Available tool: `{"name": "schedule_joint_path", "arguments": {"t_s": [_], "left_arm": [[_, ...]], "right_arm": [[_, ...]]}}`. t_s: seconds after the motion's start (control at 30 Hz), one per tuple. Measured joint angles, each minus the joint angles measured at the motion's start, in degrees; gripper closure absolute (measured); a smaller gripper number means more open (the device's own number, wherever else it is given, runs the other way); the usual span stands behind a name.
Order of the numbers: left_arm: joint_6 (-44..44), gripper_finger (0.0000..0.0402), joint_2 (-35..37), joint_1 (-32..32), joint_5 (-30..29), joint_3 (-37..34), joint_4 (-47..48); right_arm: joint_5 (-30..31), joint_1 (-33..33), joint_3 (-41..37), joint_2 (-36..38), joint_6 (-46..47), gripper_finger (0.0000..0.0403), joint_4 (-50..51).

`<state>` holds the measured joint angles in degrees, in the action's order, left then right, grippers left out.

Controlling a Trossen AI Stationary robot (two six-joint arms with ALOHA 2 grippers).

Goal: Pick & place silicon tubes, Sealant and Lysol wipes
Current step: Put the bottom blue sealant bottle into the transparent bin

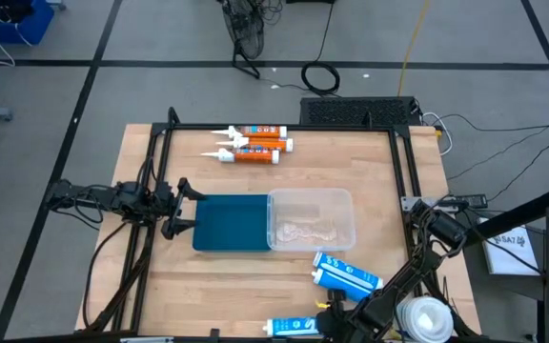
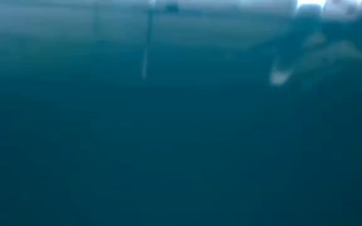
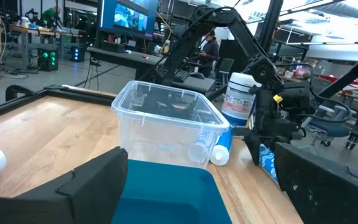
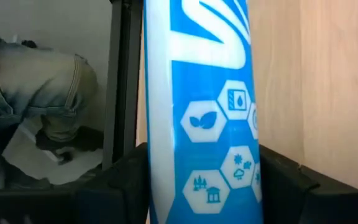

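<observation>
The right gripper is clamping a blue tube at the table's near edge, the Lysol wipes standing just beside it. The left gripper is waiting, fingers spread, at the blue bin beside the clear bin. Risk: the arm's swing could topple the canister. Only the right wrist view is showing the tube seated between the fingers; the low view is showing nothing readable

Dark jointed arms, black cables, yellow marking
</observation>
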<state>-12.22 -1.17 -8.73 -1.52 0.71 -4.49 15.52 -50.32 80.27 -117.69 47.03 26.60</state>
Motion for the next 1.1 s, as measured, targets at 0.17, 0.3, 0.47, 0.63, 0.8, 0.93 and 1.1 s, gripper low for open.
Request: {"name": "schedule_joint_path", "arguments": {"t_s": [0.17, 0.3, 0.47, 0.63, 0.8, 0.93, 1.1], "left_arm": [[0.0, 0.0007, 0.0, 0.0, 0.0, 0.0, -0.02], [0.01, 0.0007, 0.0, 0.02, 0.0, 0.0, -0.02], [0.01, 0.0007, 0.0, 0.0, -0.02, 0.0, 0.0], [0.01, 0.0007, 0.0, 0.0, -0.03, 0.0, -0.02], [0.02, 0.0007, 0.0, 0.0, -0.02, 0.0, -0.02], [0.0, 0.0007, 0.0, 0.01, -0.02, 0.0, -0.02], [-0.01, 0.0007, 0.0, 0.02, -0.02, 0.0, -0.02]], "right_arm": [[5.18, 0.02, -0.41, 4.06, -4.67, 0.0196, 0.32], [11.68, 0.04, -0.1, 8.91, -10.25, 0.0196, -0.83], [18.5, 0.02, -0.15, 13.99, -19.86, 0.0196, -3.21], [24.61, 0.02, -0.1, 18.05, -29.94, 0.0197, -5.0], [33.46, 0.04, -0.08, 22.18, -39.07, 0.0198, -5.6], [44.01, 0.48, -0.08, 25.01, -46.47, 0.0198, -5.16], [54.78, 3.25, -3.44, 29.64, -52.5, 0.0198, -4.05]]}}
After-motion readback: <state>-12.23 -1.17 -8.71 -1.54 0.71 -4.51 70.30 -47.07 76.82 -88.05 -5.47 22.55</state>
